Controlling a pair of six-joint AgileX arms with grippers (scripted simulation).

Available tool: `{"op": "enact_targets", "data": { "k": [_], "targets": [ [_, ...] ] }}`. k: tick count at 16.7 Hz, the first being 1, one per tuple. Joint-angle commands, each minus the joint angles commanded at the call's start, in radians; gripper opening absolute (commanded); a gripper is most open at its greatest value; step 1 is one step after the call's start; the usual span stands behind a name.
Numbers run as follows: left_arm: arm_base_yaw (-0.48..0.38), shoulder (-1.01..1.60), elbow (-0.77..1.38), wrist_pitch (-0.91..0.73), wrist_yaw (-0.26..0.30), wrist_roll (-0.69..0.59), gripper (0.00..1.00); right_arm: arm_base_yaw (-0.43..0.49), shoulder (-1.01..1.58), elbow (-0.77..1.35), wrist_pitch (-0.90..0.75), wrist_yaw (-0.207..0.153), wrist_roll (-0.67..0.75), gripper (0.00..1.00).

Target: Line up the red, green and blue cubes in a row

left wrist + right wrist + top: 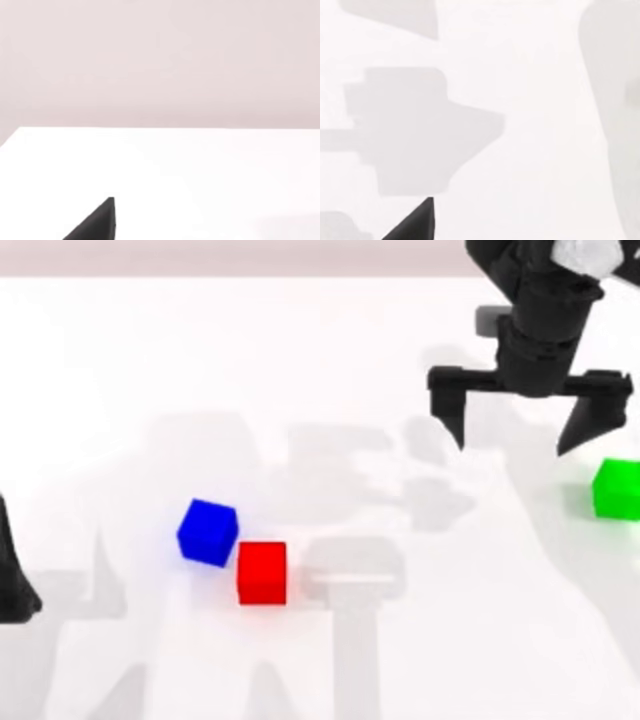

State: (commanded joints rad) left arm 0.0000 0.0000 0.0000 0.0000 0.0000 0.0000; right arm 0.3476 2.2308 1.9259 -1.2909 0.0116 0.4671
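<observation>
Broadly, our counter (320,340) carries a split set. Our right gripper (520,435), fingers apart and empty, hangs far right, likely positioned for the green cube (616,488) near it. Blue cube (207,532) and red cube (262,572) touch corners left of centre. Our left arm (15,570) sits parked at the left edge, its fingers' state untellable.

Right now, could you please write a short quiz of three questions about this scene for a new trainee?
1. True or false: the blue cube and the red cube sit close together, left of the table's centre.
2. Which cube lies apart from the other two? A) red B) blue C) the green cube
3. Fill in: the right gripper hangs with its fingers spread, holding ____.

Key:
1. True.
2. C, near the table's right edge.
3. Nothing. It is beside the green cube, not around it. The left arm is parked at the left edge.
</observation>
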Motion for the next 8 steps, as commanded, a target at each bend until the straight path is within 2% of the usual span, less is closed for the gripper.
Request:
{"op": "enact_targets", "data": {
  "k": [4,6,8],
  "targets": [
    [0.000,0.000,0.000,0.000,0.000,0.000,1.00,-0.218,-0.128,-0.222,0.099,-0.007,-0.180,1.00],
    [0.000,0.000,0.000,0.000,0.000,0.000,1.00,-0.268,-0.164,-0.270,0.127,-0.009,-0.228,1.00],
    [0.000,0.000,0.000,0.000,0.000,0.000,1.00,-0.277,-0.171,-0.279,0.133,-0.010,-0.236,1.00]
  ]
}}
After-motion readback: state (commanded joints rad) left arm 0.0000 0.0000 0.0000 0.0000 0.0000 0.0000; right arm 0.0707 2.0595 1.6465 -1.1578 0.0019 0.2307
